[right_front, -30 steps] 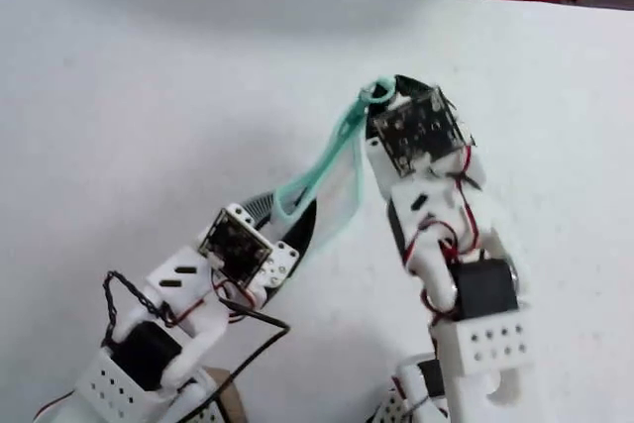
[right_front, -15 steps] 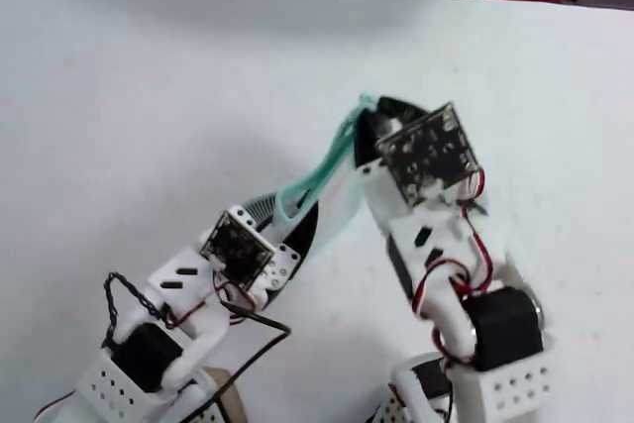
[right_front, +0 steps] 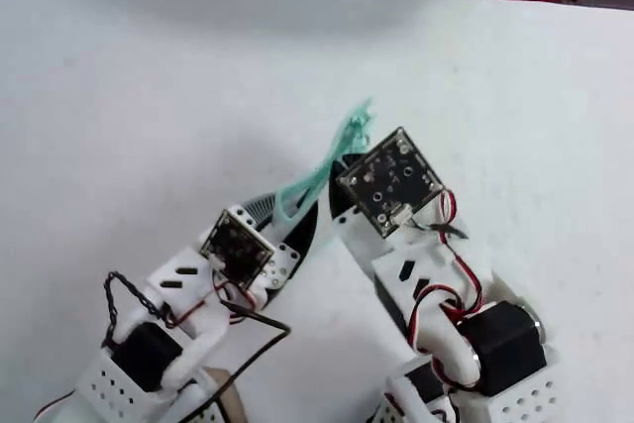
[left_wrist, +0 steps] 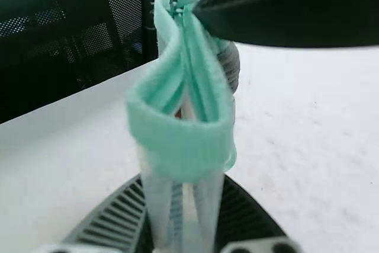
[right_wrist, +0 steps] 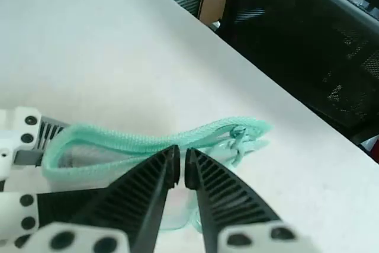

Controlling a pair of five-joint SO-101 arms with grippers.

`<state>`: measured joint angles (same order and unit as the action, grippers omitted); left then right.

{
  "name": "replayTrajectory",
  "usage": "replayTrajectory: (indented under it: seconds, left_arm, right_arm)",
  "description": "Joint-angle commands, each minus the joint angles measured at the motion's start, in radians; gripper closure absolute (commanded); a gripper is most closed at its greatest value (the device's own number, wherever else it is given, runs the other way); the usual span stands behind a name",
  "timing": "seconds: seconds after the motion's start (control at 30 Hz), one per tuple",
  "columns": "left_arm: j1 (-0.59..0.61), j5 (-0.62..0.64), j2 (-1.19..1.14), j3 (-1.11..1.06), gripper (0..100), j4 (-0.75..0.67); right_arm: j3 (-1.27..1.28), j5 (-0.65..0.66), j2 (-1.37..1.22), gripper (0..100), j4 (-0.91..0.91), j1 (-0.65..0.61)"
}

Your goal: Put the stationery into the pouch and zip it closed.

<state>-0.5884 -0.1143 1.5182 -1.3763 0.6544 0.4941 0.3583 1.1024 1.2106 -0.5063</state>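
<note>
The left gripper [left_wrist: 180, 208] is clamped on the near end of the pouch [left_wrist: 180, 140], whose zip edge faces up. Midway along the pouch, the right gripper [right_wrist: 180, 167] sits at the zip band, its jaws almost closed with 1 thin slit between them and nothing visibly pinched. The zip pull [right_wrist: 238, 136] lies at the pouch's far end. For a clean zip, the band should be taut and the pull gripped squarely.

Lower pouch [right_front: 315, 177] behind the right arm [right_front: 436, 284]
</note>
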Motion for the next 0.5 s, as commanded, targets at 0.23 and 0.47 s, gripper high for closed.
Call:
replayTrajectory:
  seconds: [0.23, 0.47]
  left_arm:
    - [0.008, 0.005, 0.005, -0.003, 94, 0.003]
    - [0.008, 0.005, 0.005, -0.003, 94, 0.003]
  right_arm:
    - [-0.044, -0.006, 0.015, 98.0, 0.081, -0.165]
    - [-0.048, 0.029, 0.016, 97.8, 0.102, -0.12]
